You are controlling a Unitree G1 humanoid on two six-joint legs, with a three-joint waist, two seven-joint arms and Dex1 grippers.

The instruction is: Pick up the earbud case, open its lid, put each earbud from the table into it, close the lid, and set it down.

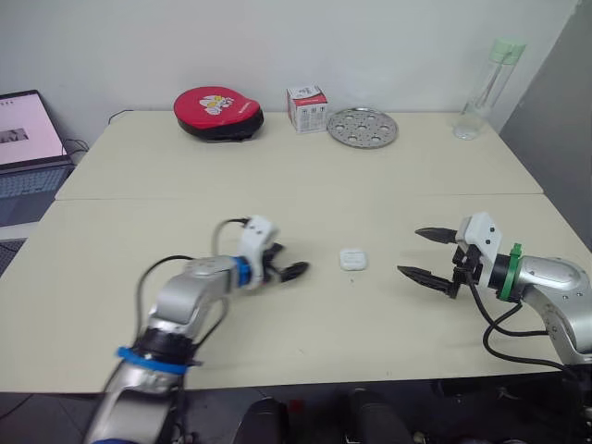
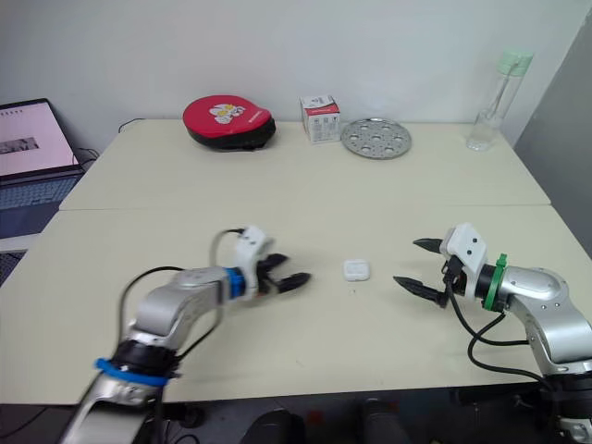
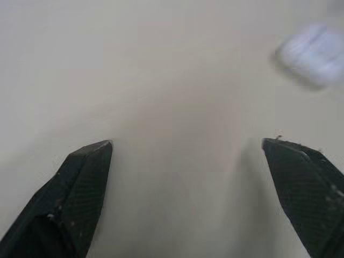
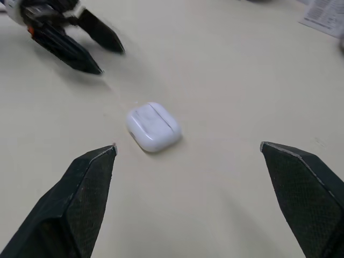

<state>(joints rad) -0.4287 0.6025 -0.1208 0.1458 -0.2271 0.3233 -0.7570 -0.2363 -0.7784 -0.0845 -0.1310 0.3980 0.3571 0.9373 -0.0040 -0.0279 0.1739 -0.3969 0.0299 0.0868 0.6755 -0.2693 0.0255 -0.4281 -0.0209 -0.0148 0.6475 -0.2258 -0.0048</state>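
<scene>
The case (image 1: 352,260) lies flat near the middle of the bench (image 1: 277,185), lid closed, and nothing touches it. The left gripper (image 1: 289,262) is at its 9 o'clock, near it, with fingers spread and holding nothing. The right gripper (image 1: 410,252) is at its 3 o'clock, a little farther away, also spread wide and empty.

I think the main danger is sliding. The case is small, smooth and rounded, so one finger touching it first may push it along the bench instead of pinching it. The two grippers also point at each other across the case, so they may collide if both come in together. A pinch over the lid seam would keep the lid from opening later. I see no earbuds on the bench that a low sweep could knock.

Count: one case, two grippers, no earbud that I can tell. Toward 12 o'clock, by the far edge, are one red pouch (image 1: 218,112), one box (image 1: 307,109), one metal plate (image 1: 362,127) and one bottle (image 1: 486,92). One laptop (image 1: 28,139) is at 10 o'clock.
</scene>
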